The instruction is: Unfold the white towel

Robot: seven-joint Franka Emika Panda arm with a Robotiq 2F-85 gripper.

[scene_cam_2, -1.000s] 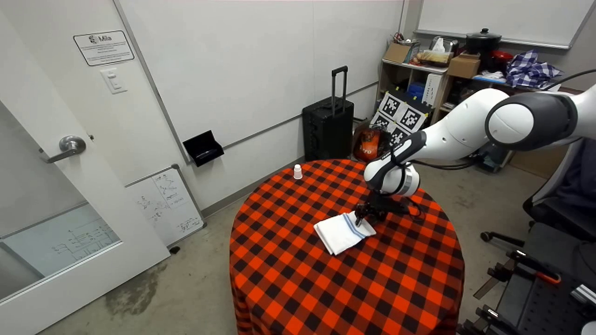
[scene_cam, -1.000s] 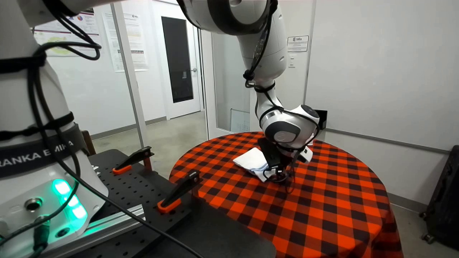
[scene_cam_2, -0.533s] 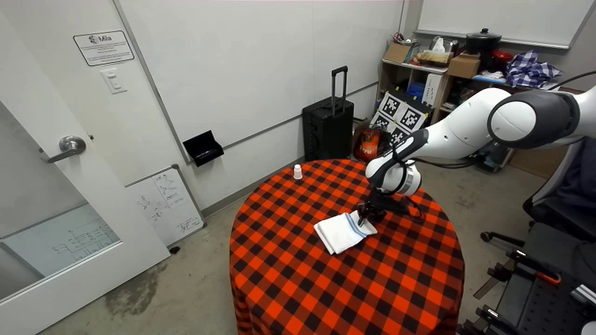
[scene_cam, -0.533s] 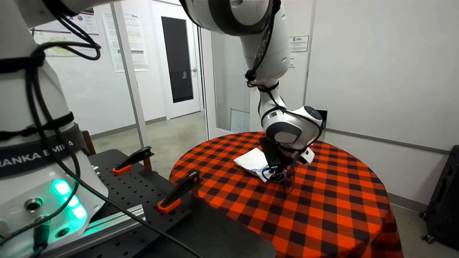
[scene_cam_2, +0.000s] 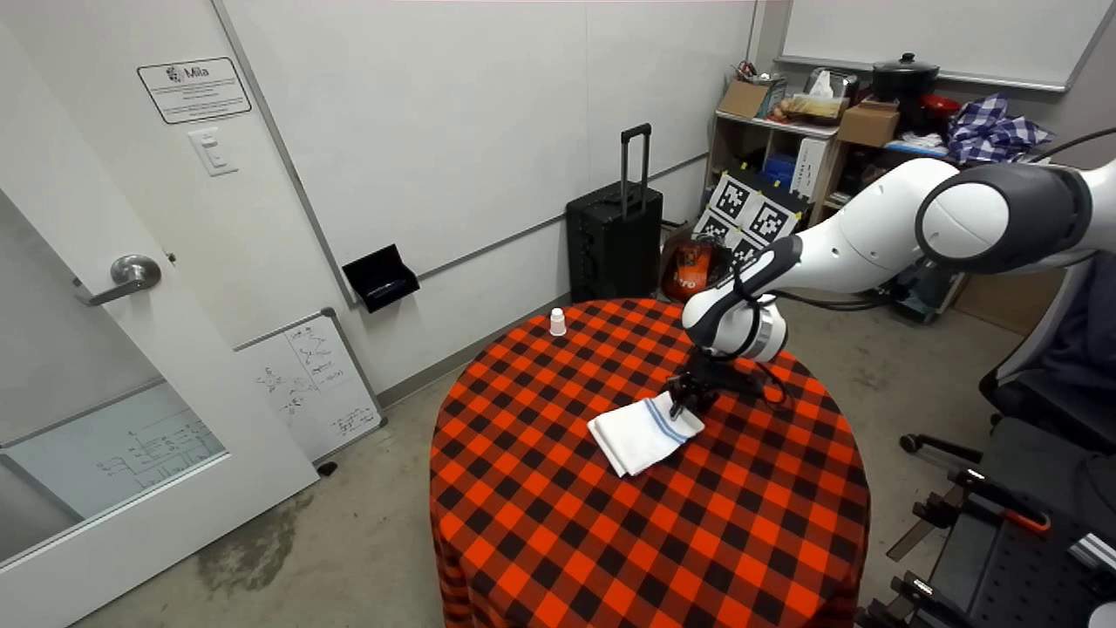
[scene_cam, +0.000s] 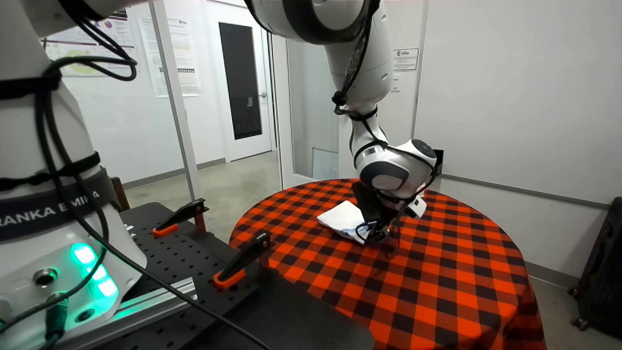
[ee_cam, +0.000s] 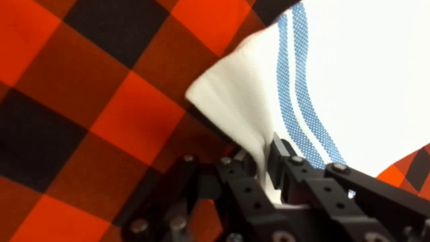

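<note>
Checked red tablecloth; gripper clamped on puckered edge of blue-striped white towel.

In both exterior views the gripper, right of mid-frame, sits slightly higher than half a second ago, and the striped end of the white towel (by a small amount only) comes up with it. The arm stands higher too, its elbow nearer the frame's top.
</note>
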